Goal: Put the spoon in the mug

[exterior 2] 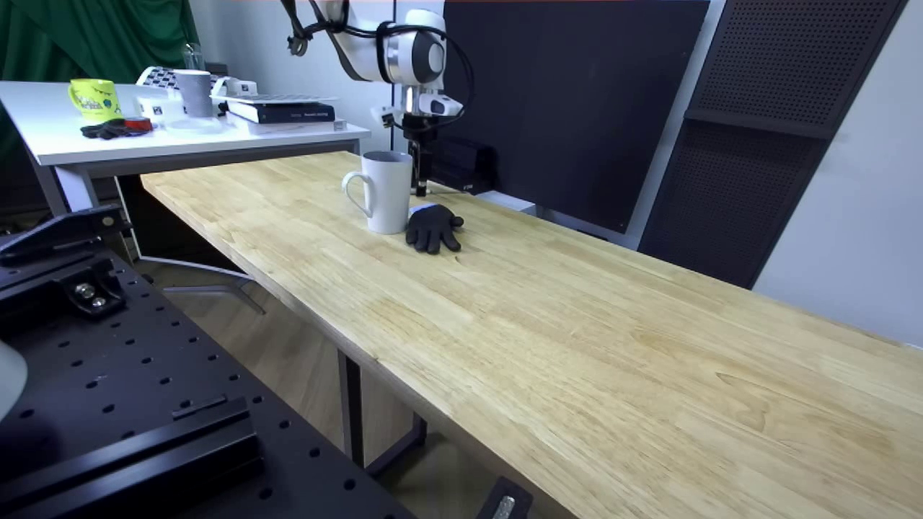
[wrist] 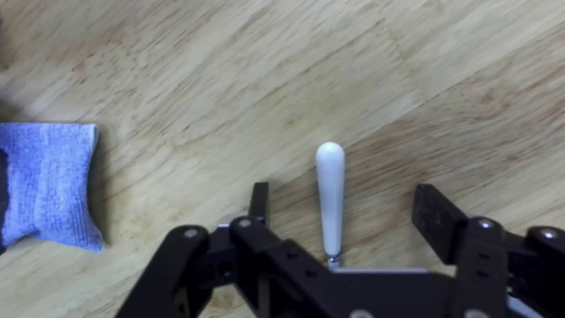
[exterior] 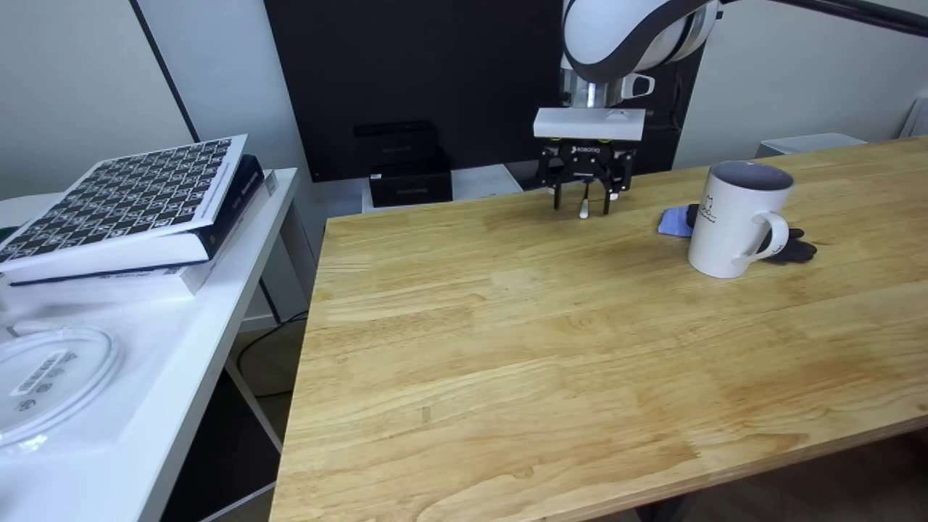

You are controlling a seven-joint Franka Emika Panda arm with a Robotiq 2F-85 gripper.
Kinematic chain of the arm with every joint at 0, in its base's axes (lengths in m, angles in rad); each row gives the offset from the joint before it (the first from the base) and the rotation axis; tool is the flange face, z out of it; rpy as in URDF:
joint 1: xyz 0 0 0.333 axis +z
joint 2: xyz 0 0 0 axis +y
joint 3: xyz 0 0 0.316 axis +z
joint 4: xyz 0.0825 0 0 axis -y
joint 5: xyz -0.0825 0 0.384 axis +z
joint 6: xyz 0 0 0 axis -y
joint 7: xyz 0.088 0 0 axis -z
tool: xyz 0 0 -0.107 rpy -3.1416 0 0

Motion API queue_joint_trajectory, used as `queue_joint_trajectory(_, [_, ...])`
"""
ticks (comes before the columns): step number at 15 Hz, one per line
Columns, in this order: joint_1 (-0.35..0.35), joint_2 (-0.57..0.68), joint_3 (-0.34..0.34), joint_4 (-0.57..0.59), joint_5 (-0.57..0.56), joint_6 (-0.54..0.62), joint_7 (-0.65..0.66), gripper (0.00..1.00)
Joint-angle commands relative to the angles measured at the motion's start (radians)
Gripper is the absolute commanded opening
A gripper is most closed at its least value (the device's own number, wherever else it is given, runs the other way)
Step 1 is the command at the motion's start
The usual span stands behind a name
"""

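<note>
Black glove just beside the mug

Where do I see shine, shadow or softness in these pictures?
Wrist view: the spoon has a bright highlight near its rounded white end; the blue glove cuff has a soft shadow along its right edge; the wooden table looks slightly smeared. In an exterior view: the dark claw partly melts into the black panel behind it.
</note>
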Motion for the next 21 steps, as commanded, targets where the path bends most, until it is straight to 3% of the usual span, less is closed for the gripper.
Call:
queue_joint_trajectory(1, [0.007,0.039,-0.012,0.067,-0.003,-0.004,0.041,0.53])
queue_joint_trajectory(9, [0.003,0.032,-0.012,0.078,0.001,-0.013,0.059,0.01])
queue_joint_trajectory(14, [-0.003,0.016,-0.020,0.083,-0.005,-0.063,0.050,0.04])
queue_joint_trajectory(21, [0.008,-0.012,-0.087,0.126,-0.029,-0.086,0.051,0.04])
